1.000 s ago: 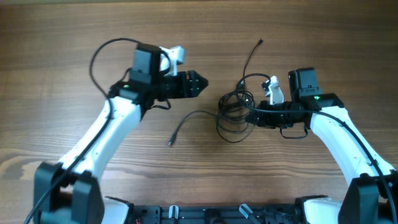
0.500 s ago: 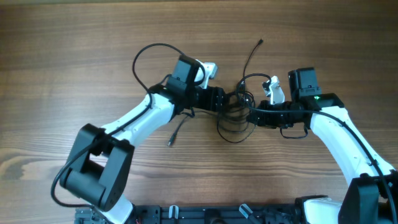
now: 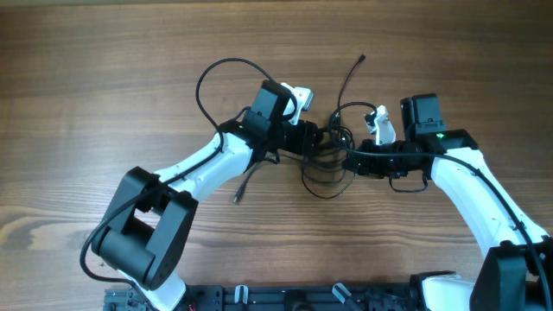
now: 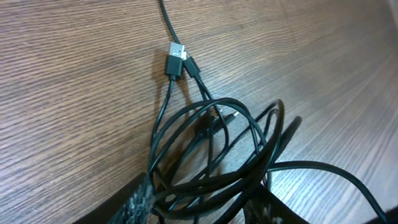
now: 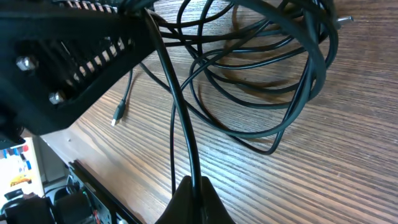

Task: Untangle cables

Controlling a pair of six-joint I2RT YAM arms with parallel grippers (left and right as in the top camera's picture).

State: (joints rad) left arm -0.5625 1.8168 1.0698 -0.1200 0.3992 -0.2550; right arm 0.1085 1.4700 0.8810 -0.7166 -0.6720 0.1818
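The cables (image 3: 325, 179) lie in a tangled coil of thin black loops at the table's middle. One loose end runs up to a plug (image 3: 361, 59), and another ends at a plug (image 3: 238, 198) lower left. My left gripper (image 3: 323, 138) is open at the coil's upper left. In the left wrist view its fingers (image 4: 204, 208) straddle several cable loops (image 4: 211, 140), with two small plugs (image 4: 176, 62) beyond. My right gripper (image 3: 350, 159) is shut on one cable strand (image 5: 184, 130) at the coil's right side; its fingertips (image 5: 199, 196) pinch it.
The left arm's dark body (image 5: 68, 56) fills the upper left of the right wrist view, close over the coil (image 5: 267, 81). Thicker black arm wires (image 3: 216, 73) loop behind the left wrist. The robot base (image 3: 285, 298) sits at the table's front edge.
My left arm has swung right across the table, and its fingers have reached the coil. The right arm and the coil have stayed in place.
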